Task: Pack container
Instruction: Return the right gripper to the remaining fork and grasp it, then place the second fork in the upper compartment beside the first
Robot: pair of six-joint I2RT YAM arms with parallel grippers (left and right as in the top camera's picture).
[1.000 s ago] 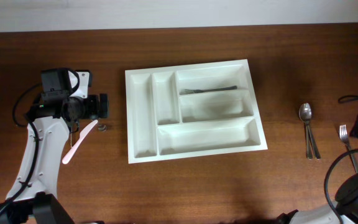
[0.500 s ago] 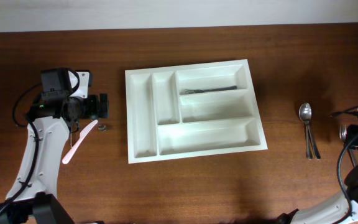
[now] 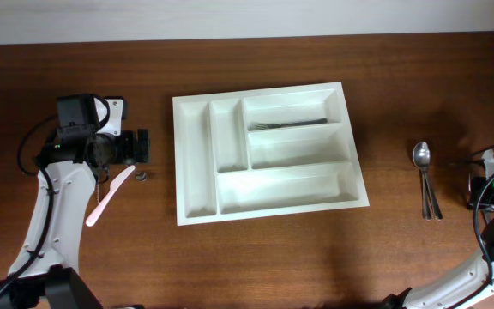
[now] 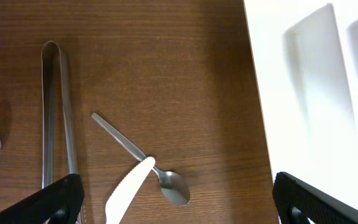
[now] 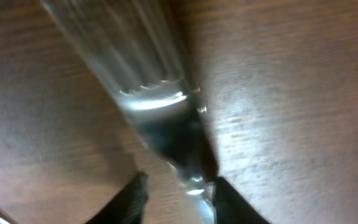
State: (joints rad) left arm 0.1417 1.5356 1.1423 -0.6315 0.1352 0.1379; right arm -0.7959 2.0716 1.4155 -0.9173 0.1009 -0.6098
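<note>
**Right claw reaching for a utensil at the table's far right edge**

At the left, the left claw hangs spread to its widest and holds nothing. Below it lie tongs, a teaspoon and a white knife.

The tray lies flat mid-table, close beside the left claw, well apart from the right. One fork rests in its top right compartment, and the other four look bare. Right of the tray, spoons lie on the wood.

At the far right edge the right claw is low over the table. Its fingers sit either side of a blurred metal piece. I cannot tell whether they have pinched it.

The step in hand looks like a pick-up for the tray. The next move calls for a firm pinch, a lift, and a carry leftward to a compartment.

A second earlier a second fork lay in plain view at that edge with the right claw beside it. Now the arm covers that spot. The left arm has not moved.
</note>
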